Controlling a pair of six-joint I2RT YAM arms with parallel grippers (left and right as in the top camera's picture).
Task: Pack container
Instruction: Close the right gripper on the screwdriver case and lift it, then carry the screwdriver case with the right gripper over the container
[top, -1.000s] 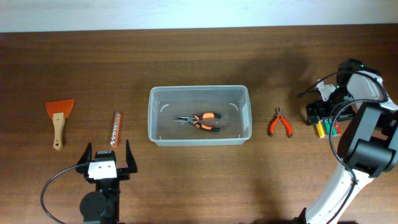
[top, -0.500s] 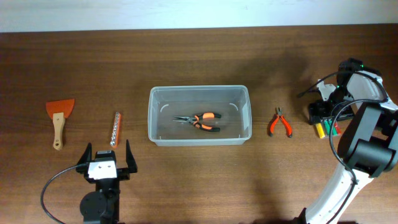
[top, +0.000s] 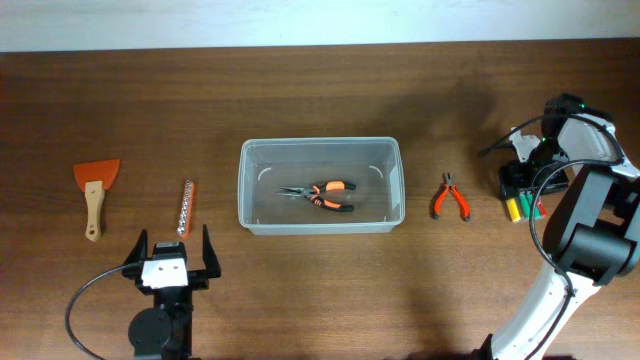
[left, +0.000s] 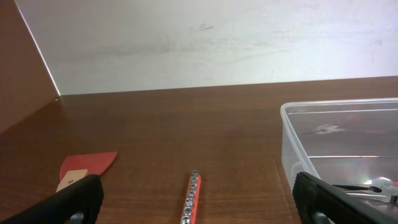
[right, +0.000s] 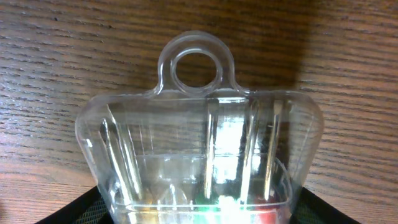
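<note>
Robot lab table (top: 300, 100); hand tools (pliers (top: 450, 197), scraper (top: 94, 190)).

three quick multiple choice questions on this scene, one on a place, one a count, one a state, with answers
1. Where do the orange-and-black needle-nose pliers lie?
A) inside the clear plastic container
B) on the wood beside it
C) between raised fingers

2. How many tools lie left of the container?
A) none
B) two
C) five

3. How do the fingers of the left gripper stand?
A) open, nothing between them
B) shut on pliers
C) shut on a lid

Answers:
1 A, the container's walls surround the pliers.
2 B, only the orange-bladed wooden-handled scraper and the orange socket rail lie there.
3 A, the fingers stand wide apart and hold nothing.
</note>
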